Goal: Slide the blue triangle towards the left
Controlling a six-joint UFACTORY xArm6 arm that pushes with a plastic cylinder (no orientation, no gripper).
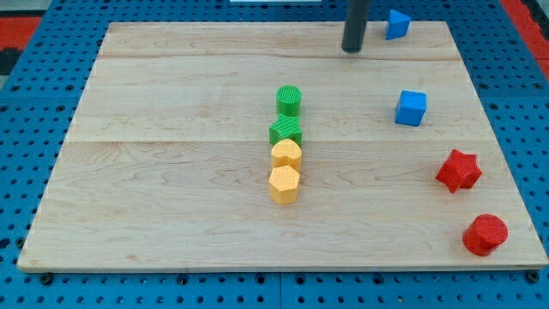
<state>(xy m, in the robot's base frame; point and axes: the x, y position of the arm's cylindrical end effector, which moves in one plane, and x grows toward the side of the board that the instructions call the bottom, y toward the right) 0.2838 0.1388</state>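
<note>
The blue triangle (396, 24) lies at the view's top right, near the board's top edge. My tip (352, 49) rests on the board just to the left of it and slightly lower, a small gap apart. The dark rod rises out of the view's top. A blue cube (411, 108) sits below the triangle at the right.
A green cylinder (289, 99), a green star (286, 130), and a yellow heart and a yellow hexagonal block (286, 154) (284, 184) form a column at the centre. A red star (458, 170) and a red cylinder (485, 234) sit at the right. The wooden board (171, 172) lies on blue pegboard.
</note>
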